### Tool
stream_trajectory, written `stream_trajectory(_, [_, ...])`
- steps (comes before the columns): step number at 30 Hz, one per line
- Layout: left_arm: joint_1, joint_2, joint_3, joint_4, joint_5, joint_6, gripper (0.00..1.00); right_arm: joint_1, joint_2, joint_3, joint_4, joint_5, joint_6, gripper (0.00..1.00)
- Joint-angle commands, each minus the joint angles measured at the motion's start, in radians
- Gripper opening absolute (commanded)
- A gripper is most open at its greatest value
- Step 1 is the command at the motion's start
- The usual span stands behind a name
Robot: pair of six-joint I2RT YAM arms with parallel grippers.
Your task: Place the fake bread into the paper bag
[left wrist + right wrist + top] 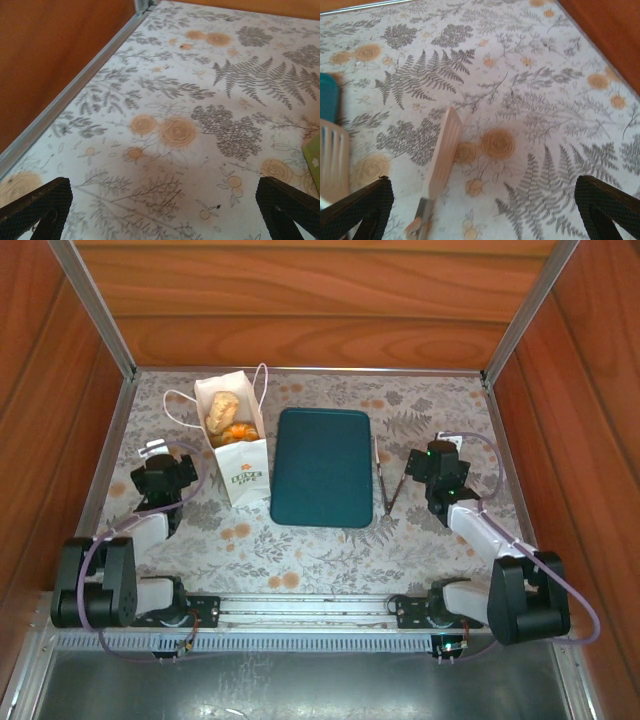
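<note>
The white paper bag (240, 462) stands upright left of the middle, with its mouth open and a green logo on the near side. Several golden-brown pieces of fake bread (227, 418) lie inside it. My left gripper (160, 455) is left of the bag and apart from it. In the left wrist view its jaws (160, 215) are open over bare floral cloth. My right gripper (437, 452) is right of the tray. In the right wrist view it (480, 215) is open with nothing between its fingers (607, 205).
A dark teal tray (322, 466) lies bare beside the bag, and its edge (327, 97) shows in the right wrist view. Metal tongs with wooden tips (388, 485) (444, 150) lie between the tray and my right gripper. Wooden walls with metal rails (65, 95) enclose the table.
</note>
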Motion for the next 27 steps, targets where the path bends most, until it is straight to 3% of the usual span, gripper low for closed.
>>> stream_trajectory(1, [-0.014, 0.076, -0.022, 0.255, -0.019, 0.061, 1.00, -0.013, 0.070, -0.056, 0.251, 0.037, -0.122, 1.00])
stream_trajectory(5, [-0.013, 0.185, -0.036, 0.383, -0.005, 0.070, 1.00, -0.025, 0.165, -0.108, 0.479, -0.002, -0.173, 1.00])
stream_trajectory(9, [-0.022, 0.270, -0.041, 0.479, 0.022, 0.097, 1.00, -0.048, 0.234, -0.119, 0.590, -0.156, -0.225, 1.00])
stream_trajectory(11, [-0.022, 0.277, -0.034, 0.475, 0.056, 0.115, 1.00, -0.060, 0.280, -0.176, 0.766, -0.209, -0.247, 1.00])
stream_trajectory(15, [-0.021, 0.284, -0.020, 0.461, 0.087, 0.126, 1.00, -0.115, 0.312, -0.194, 0.799, -0.301, -0.205, 1.00])
stream_trajectory(19, [-0.017, 0.299, 0.017, 0.415, 0.116, 0.134, 1.00, -0.185, 0.310, -0.098, 0.595, -0.438, -0.169, 0.99])
stream_trajectory(21, [0.026, 0.295, 0.043, 0.346, 0.202, 0.107, 1.00, -0.185, 0.311, -0.095, 0.591, -0.437, -0.168, 1.00])
stream_trajectory(27, [0.029, 0.298, 0.051, 0.336, 0.197, 0.106, 1.00, -0.179, 0.301, -0.099, 0.588, -0.422, -0.174, 1.00])
